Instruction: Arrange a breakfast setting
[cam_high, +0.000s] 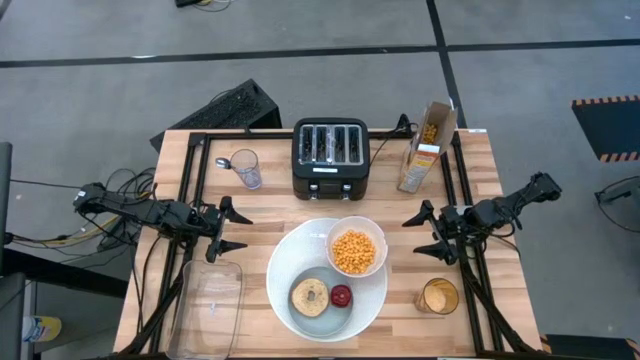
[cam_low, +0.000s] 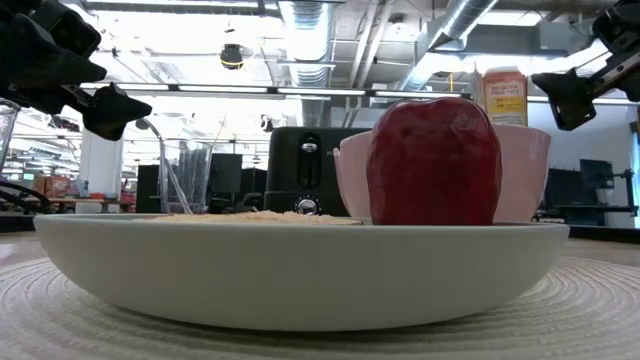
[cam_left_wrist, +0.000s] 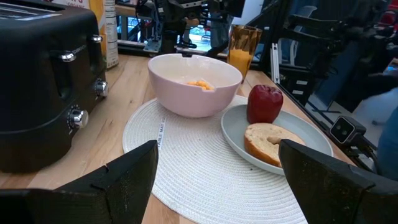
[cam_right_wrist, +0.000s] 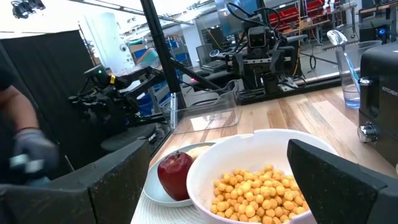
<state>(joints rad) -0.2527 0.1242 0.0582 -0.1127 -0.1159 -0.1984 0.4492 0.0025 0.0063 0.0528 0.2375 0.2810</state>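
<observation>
A round white woven mat lies at the table's near middle. On it rests a pale blue plate with a toasted bagel half and a small red apple. A white bowl of orange cereal balls stands at the mat's far right. A silver spoon stands in a clear glass at the far left. My left gripper is open and empty, left of the mat. My right gripper is open and empty, right of the bowl.
A black toaster and an open cereal box stand at the far side. A glass of orange juice stands near right, and a clear empty container near left. A person's gloved hand shows beyond the table.
</observation>
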